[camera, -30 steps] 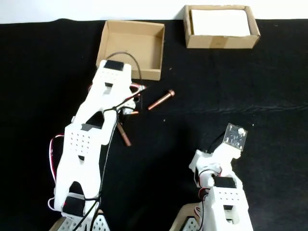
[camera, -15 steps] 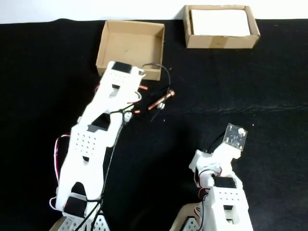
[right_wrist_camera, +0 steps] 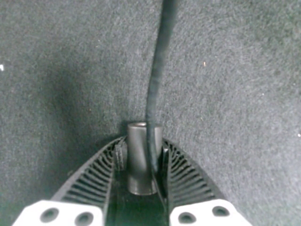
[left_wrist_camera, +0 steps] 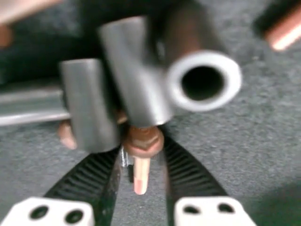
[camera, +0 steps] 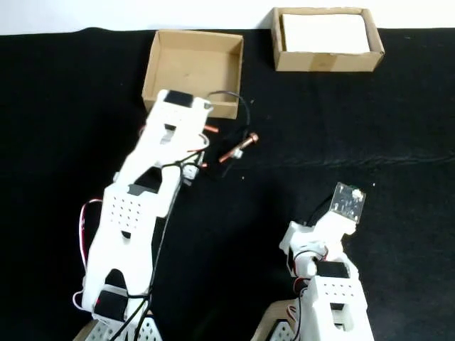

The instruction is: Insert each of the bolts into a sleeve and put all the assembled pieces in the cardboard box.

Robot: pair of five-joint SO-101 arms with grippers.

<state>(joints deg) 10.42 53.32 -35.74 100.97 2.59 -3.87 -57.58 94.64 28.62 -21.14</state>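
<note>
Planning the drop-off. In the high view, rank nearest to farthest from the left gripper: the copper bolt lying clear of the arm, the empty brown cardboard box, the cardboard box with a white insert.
From the left gripper:
1. Copper bolt, just to its right.
2. Empty brown cardboard box, just behind.
3. Cardboard box with white insert, far back right.
</note>
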